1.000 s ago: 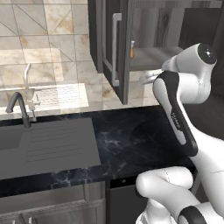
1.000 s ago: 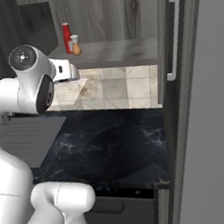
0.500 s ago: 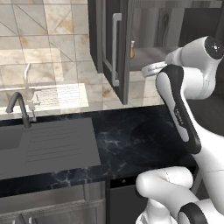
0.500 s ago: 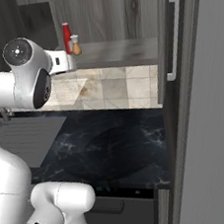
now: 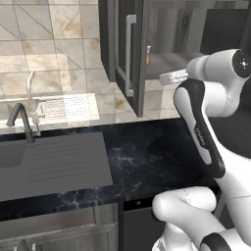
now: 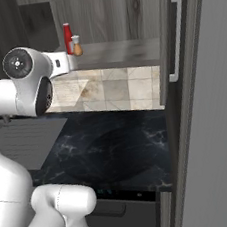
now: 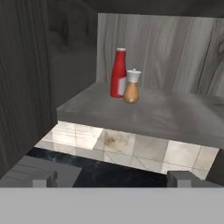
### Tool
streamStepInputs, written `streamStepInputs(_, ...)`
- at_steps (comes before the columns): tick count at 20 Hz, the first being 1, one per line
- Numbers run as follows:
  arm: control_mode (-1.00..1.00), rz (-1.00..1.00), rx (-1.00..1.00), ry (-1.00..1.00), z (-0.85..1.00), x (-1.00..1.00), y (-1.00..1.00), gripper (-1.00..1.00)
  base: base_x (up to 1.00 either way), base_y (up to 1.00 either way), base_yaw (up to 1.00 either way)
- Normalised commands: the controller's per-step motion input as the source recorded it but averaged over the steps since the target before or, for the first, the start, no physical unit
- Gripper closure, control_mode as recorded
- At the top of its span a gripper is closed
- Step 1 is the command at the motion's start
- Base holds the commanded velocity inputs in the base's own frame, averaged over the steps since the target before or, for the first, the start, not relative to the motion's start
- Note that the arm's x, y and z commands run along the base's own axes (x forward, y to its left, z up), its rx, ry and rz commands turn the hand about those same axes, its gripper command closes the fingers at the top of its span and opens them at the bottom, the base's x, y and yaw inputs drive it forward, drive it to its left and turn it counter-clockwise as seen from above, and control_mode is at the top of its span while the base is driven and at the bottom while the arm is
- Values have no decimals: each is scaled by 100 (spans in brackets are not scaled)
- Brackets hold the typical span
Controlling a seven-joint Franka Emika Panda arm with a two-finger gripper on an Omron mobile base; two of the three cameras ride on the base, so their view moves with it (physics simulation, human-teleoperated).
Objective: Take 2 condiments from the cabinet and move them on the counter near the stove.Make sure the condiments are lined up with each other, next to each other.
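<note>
While my jaws stand wide apart with nothing between them, my gripper (image 7: 111, 179) hangs in the air in front of the open cabinet (image 7: 175, 48), level with the lip of its grey shelf (image 7: 144, 114) and well short of anything on it. My two finger tips (image 7: 43, 180) show at the bottom of the hand view, one at each side, clear of the shelf edge.

Ahead of me on that shelf stand the two condiments. The red bottle (image 7: 118, 73) is tall and slim with a white cap, upright, toward the back of the shelf. The orange-brown bottle (image 7: 131, 87) is shorter, also white-capped and upright, just beside the red one and slightly nearer to me (whether they touch, I cannot tell). From the right base view both sit at the shelf's left end, the red bottle (image 6: 68, 38) behind the orange-brown bottle (image 6: 77, 46).

Below the shelf runs a beige tiled wall (image 6: 107, 88), and under that the glossy black counter (image 5: 152, 157). A grey sink (image 5: 54, 164) with a dark faucet (image 5: 22, 120) lies on the counter to my left. The cabinet door (image 6: 185, 66) stands open to my right, its silver bar handle (image 6: 175, 37) vertical.
</note>
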Motion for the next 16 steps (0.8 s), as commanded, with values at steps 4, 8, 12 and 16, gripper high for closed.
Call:
streamStepInputs(4, -100, 0, 3, -7, 5, 22, 0, -100, 0, 0, 0)
streamStepInputs(8, -100, 0, 6, 1, 29, 26, 0, -100, 0, 0, 0)
streamStepInputs(12, -100, 0, 4, 7, 34, 26, 0, -100, 0, 0, 0)
streamStepInputs(16, -100, 0, 2, 4, 15, 26, 0, -100, 0, 0, 0)
